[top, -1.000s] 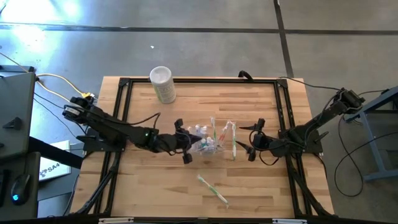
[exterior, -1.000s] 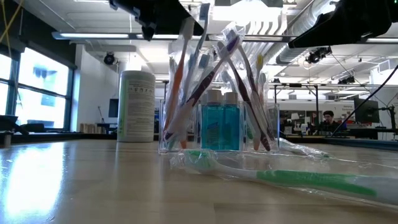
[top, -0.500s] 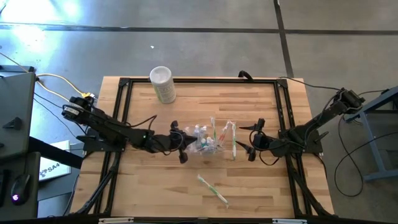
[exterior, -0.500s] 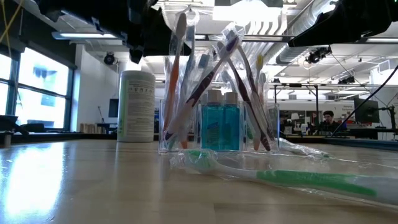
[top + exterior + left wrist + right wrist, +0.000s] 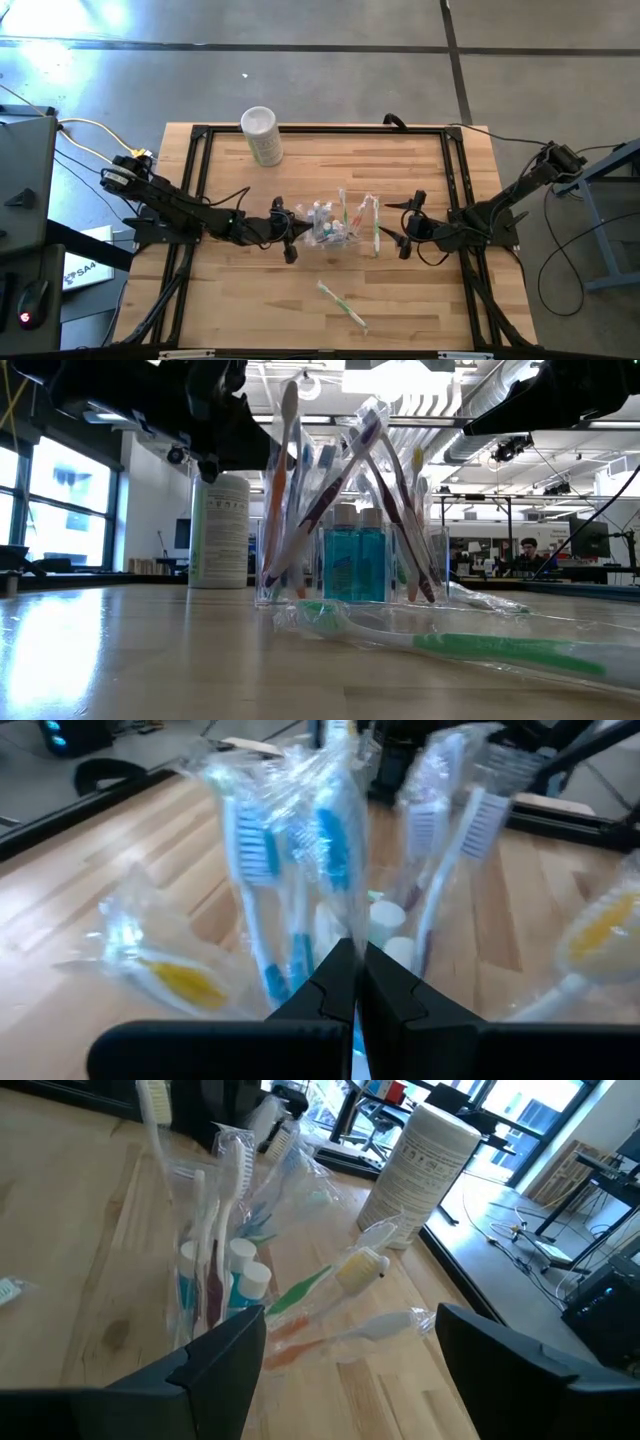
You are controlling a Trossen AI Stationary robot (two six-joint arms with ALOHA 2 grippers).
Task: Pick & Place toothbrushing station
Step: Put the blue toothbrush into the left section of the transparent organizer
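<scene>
1. A wooden table [image 5: 250, 300] seen from above, with a dark robot arm reaching in from each side toward the middle
2. At the centre stands a small clear plastic cup [image 5: 350, 565] packed with wrapped toothbrushes [image 5: 300, 480] that lean outward, and teal toothpaste tubes [image 5: 352, 560] standing upright inside it
3. The left gripper [image 5: 287, 232] sits just left of the cup, fingers clenched together and holding a wrapped blue toothbrush; in its wrist view the closed fingertips point straight at the blue-bristled brushes [image 5: 290, 850]
4. The right gripper [image 5: 402, 235] hovers just right of the cup, fingers spread wide apart and empty
5. Several wrapped brushes [image 5: 330, 1305] lie flat on the table beside the cup, on the side toward the right gripper
6. One green-handled toothbrush [image 5: 342, 303] in clear wrapping lies alone on the near part of the table, well apart from the cup
7. A taller white cylinder [image 5: 262, 135] stands at the far edge, left of centre
8. In the low view, a person [image 5: 527, 552] sits far back in the room
</scene>
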